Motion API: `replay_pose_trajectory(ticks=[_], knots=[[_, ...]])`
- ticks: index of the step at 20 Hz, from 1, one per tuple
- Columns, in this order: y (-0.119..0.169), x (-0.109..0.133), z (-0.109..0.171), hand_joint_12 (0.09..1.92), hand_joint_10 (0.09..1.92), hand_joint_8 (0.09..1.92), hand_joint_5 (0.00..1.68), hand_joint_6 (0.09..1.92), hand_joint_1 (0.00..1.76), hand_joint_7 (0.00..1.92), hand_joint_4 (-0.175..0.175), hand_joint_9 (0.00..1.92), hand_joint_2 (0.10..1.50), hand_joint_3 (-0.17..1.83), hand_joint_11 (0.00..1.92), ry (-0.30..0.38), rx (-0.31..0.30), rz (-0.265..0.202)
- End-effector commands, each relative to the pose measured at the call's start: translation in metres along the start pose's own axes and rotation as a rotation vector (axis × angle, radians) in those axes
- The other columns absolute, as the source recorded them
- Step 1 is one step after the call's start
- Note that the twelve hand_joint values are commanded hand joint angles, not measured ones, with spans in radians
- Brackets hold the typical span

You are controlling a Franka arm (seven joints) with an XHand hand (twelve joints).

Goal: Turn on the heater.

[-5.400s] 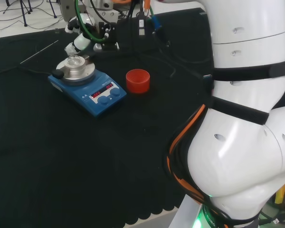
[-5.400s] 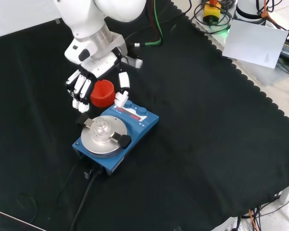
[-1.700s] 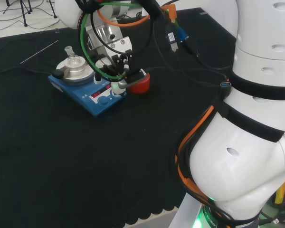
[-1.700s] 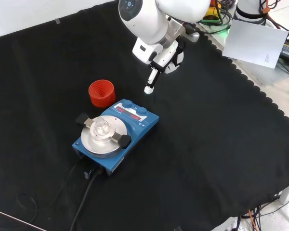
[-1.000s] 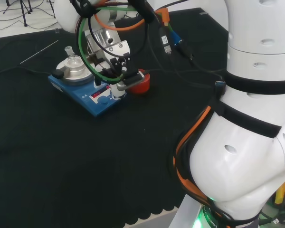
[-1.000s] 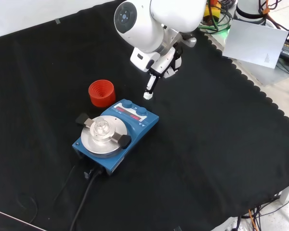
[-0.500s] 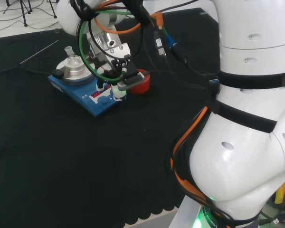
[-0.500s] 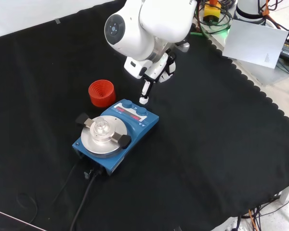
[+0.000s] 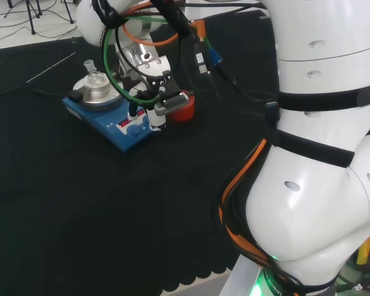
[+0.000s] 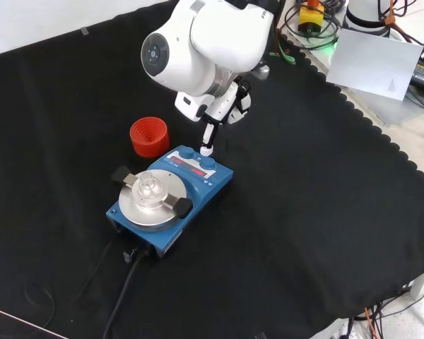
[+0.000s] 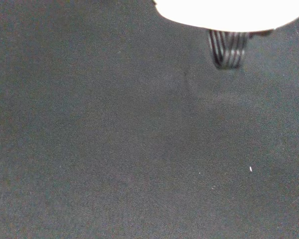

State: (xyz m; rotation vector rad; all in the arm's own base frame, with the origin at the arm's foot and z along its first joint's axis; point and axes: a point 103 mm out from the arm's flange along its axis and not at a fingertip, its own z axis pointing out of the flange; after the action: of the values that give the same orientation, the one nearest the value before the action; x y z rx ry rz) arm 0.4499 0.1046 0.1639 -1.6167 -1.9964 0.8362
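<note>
The heater [image 10: 171,195] is a blue hotplate with a round silver top, red lit displays and two blue knobs [image 10: 208,162] on its front panel. A small clear flask [image 10: 149,188] stands on the plate between two black clamps. In the front view my hand [image 10: 222,106] hangs under the big white link, one straight finger [image 10: 207,141] pointing down. Its white tip is at the panel's edge between the knobs; contact cannot be told. In the head view the hand [image 9: 153,86] is over the heater [image 9: 111,114], with the finger [image 9: 156,120] at the panel's right end. The wrist view has black cloth under the blurred white hand [image 11: 224,10].
A red ribbed ring stand [image 10: 149,136] sits just beyond the heater, partly hidden behind my hand in the head view [image 9: 184,110]. The heater's black cable [image 10: 124,289] runs toward the front view's bottom edge. A thin rod [image 9: 49,66] lies at the head view's far left.
The hand has come down and to the left in the front view, from above the cloth beside the heater to its knob panel. The heater, flask and red ring have not moved.
</note>
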Motion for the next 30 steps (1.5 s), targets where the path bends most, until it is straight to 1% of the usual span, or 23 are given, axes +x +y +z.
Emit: replay_pose_trajectory(ticks=[1, 10, 17, 30], knots=[[0.0, -0.001, 0.002, 1.43, 1.4, 1.82, 0.34, 0.09, 1.53, 1.65, 0.014, 1.9, 0.51, 1.28, 1.83, 0.005, 0.008, -0.002], [0.005, -0.002, 0.01, 1.43, 1.4, 1.82, 0.34, 0.09, 1.54, 1.65, 0.014, 1.9, 0.51, 1.29, 1.83, 0.01, 0.015, -0.017], [0.008, 0.001, 0.01, 1.43, 1.4, 1.82, 0.34, 0.09, 1.54, 1.65, 0.014, 1.9, 0.51, 1.29, 1.83, 0.005, 0.029, -0.009], [0.012, 0.002, 0.012, 1.43, 1.4, 1.81, 0.35, 0.09, 1.54, 1.66, 0.014, 1.9, 0.5, 1.3, 1.83, 0.006, 0.035, -0.012]])
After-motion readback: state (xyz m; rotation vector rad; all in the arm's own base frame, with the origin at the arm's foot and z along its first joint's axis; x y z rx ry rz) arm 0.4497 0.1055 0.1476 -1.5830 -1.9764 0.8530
